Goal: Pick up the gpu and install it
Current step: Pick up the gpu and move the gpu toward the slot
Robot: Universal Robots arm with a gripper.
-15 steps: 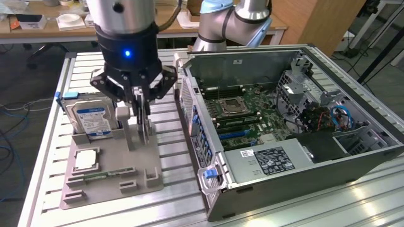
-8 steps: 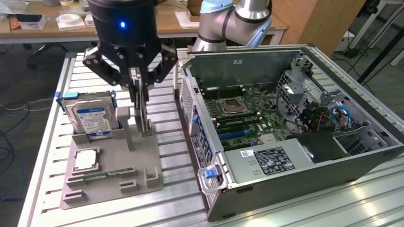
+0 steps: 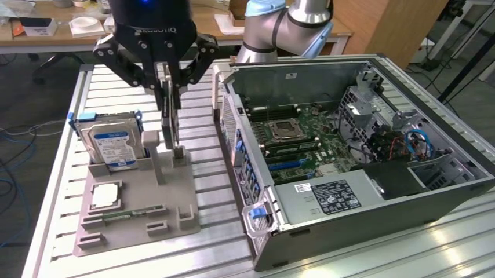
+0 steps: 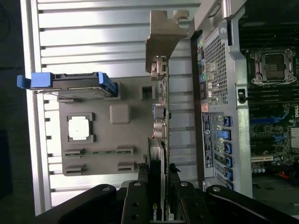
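The gpu [image 3: 170, 124] stands on edge, thin and dark, over the grey parts holder [image 3: 139, 191]. Its lower end is at the holder's slot post; whether it still touches there I cannot tell. My gripper [image 3: 166, 81] comes down from above and is shut on the card's upper edge. In the wrist view the gpu [image 4: 160, 121] runs away from my gripper [image 4: 157, 191] with its silver bracket [image 4: 164, 32] at the far end. The fingers [image 4: 139, 198] press the card from both sides. The open computer case [image 3: 340, 191] lies to the exterior view's right, motherboard [image 3: 305, 136] exposed.
A silver hard drive [image 3: 113, 145] with blue rails stands in the holder at the exterior view's left. A square processor chip [image 3: 106, 195] and a small memory stick [image 3: 127, 214] lie in the holder too. Everything rests on a slatted metal table [image 3: 208, 191]. The case's rear panel [image 4: 217, 107] is close beside the card.
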